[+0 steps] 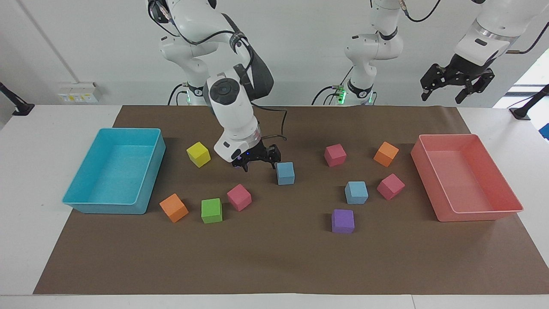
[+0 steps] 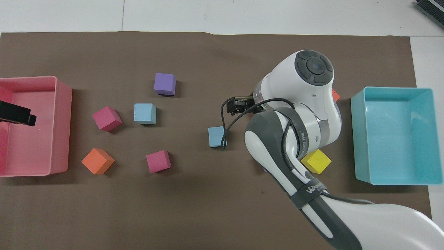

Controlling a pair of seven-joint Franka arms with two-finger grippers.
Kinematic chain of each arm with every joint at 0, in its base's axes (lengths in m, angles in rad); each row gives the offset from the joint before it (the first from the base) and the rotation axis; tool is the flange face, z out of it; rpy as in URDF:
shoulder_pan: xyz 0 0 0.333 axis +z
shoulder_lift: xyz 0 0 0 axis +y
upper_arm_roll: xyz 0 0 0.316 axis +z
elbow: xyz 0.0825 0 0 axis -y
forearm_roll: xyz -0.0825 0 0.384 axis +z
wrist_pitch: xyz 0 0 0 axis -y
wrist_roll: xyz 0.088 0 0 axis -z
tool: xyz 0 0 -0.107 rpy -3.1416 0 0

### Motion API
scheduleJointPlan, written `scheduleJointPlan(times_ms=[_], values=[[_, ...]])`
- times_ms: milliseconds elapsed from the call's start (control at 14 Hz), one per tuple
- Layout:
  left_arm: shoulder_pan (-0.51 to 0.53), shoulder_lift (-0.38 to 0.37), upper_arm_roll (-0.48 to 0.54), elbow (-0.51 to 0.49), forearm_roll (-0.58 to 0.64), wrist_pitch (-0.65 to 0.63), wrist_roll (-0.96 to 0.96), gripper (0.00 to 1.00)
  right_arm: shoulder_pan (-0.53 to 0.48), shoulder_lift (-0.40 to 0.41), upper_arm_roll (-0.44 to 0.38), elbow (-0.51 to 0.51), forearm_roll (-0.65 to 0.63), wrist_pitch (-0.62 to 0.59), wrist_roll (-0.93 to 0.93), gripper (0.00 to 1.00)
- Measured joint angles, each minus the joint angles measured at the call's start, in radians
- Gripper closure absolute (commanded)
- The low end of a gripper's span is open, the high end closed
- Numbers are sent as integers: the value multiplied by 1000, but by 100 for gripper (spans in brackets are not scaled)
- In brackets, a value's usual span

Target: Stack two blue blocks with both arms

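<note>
Blue block [image 1: 285, 173] beside open right end effector [image 1: 256, 159]

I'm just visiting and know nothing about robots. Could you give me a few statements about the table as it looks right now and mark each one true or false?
1. The two blue blocks are stacked. False: one blue block lies mid-table and the other blue block lies apart from it, toward the left arm's end, both on the brown mat.
2. The right gripper holds nothing. True: its jaws are open, beside the mid-table blue block.
3. The left gripper is up in the air over the pink tray. True; its jaws are open and empty.
4. The turquoise tray has a cube in it. False: nothing is in it.
5. A purple cube sits on the other blue block. False: it lies on the mat, farther from the robots.
</note>
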Motion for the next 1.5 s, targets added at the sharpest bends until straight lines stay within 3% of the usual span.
scheduleJointPlan(times_ms=[285,784,1211,1496], values=[[-9,3,-14,-64,0,109,-16,0,-19,-1,0,-53,114,3,-113,100],[-77,36,-18,-259,0,375,-81,0,-49,-3,-1,-203,259,115,-322,100],[-113,45,-19,-430,0,604,-123,0,-56,-1,-1,-263,403,171,-423,100],[-147,99,-19,-481,0,713,-187,0,-56,8,0,-300,474,201,-463,100]])
